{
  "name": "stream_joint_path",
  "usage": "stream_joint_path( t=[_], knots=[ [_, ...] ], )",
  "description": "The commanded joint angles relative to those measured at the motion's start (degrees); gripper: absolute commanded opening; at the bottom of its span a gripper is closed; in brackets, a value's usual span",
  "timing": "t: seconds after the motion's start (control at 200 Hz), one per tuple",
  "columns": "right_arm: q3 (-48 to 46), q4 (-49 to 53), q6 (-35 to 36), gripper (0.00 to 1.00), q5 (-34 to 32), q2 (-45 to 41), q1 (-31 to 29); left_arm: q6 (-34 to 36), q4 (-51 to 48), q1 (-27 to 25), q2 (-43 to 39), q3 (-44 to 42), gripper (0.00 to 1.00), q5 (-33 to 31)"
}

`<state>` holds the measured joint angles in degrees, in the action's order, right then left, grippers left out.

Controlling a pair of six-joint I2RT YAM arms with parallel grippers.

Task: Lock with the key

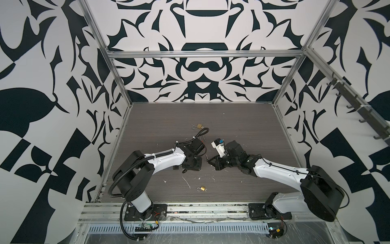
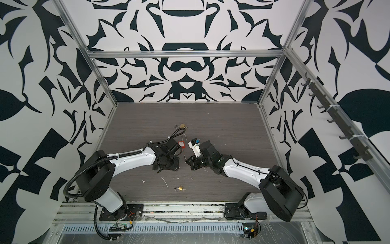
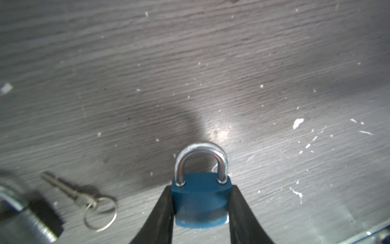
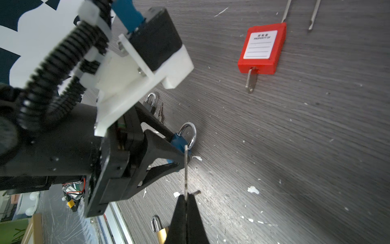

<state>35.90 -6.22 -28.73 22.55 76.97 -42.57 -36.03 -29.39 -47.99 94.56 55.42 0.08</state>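
**Two robot claws meet over a grey worktop, one grasping a blue padlock, the other a key**

The left claw (image 3: 201,188) is grasping a small blue padlock (image 3: 200,202). Its two black fingers (image 3: 160,211) press the lock's body from either side. The lock's silver shackle (image 3: 201,160) stands out past the fingertips, with both legs seated in the body.

The right claw (image 4: 186,196) is clenched on a thin silver key (image 4: 185,169). It grips one end, so the blade sticks straight out from the fingertips. In the right wrist view the blade's tip overlaps the blue padlock's body. Whether it touches the lock cannot be told.

In both top views the two claws face each other, tips close together.

Several other things lie on the wood-grain worktop (image 3: 190,63):

- A dark padlock (image 3: 31,219), blurred, lies to one side of the left claw.
- A loose key (image 3: 69,190) on a ring sits just beside the dark padlock.
- A red padlock (image 4: 262,49) lies flat, well beyond the right claw's key, with its white label facing up and a key in its base.
- A brass padlock (image 1: 203,188) lies on the arm-base side of both claws, its shackle unlatched.
- A second brass padlock (image 1: 198,126) lies well apart on the far side of the claws, also unlatched.
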Motion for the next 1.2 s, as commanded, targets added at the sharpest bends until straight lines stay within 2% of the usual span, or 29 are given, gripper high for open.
stream_joint_path(
  t=[0.0, 0.15, 0.53, 0.735, 0.88, 1.01, 1.085, 1.195],
  knots=[
    [-0.3, -2.2, -0.8, 0.00, 0.6, -0.1, 0.0, 0.1, 0.3, -0.2, 1.3, 1.8, 0.16, 1.1],
    [-0.4, -2.1, -1.1, 0.00, 0.8, 0.3, 0.0, 0.6, 0.1, -0.2, 2.0, 2.1, 0.24, 1.2],
    [0.2, -1.8, -1.2, 0.00, 1.0, 1.3, 0.0, 0.8, -1.3, -0.2, 1.3, 2.1, 0.53, -0.6],
    [0.1, -1.8, -1.3, 0.00, 1.0, 1.7, 0.0, 2.0, -1.5, -0.2, -0.7, 1.4, 0.59, -1.4],
    [0.0, -1.6, -1.4, 0.00, 1.3, 2.3, 0.0, 4.4, -0.4, 0.3, -8.2, 1.0, 0.60, -6.4],
    [0.5, -1.3, -1.5, 0.00, 1.8, 3.4, 0.0, 8.9, 2.4, 1.8, -18.0, -0.3, 0.63, -14.8],
    [1.4, -0.8, -1.7, 0.00, 2.5, 4.9, 0.0, 12.6, 6.0, 2.9, -24.5, -2.3, 0.68, -19.6],
    [3.4, 0.6, -2.4, 0.00, 4.4, 8.4, 0.0, 18.8, 14.0, 4.7, -32.0, -6.4, 0.78, -21.9]
  ],
)
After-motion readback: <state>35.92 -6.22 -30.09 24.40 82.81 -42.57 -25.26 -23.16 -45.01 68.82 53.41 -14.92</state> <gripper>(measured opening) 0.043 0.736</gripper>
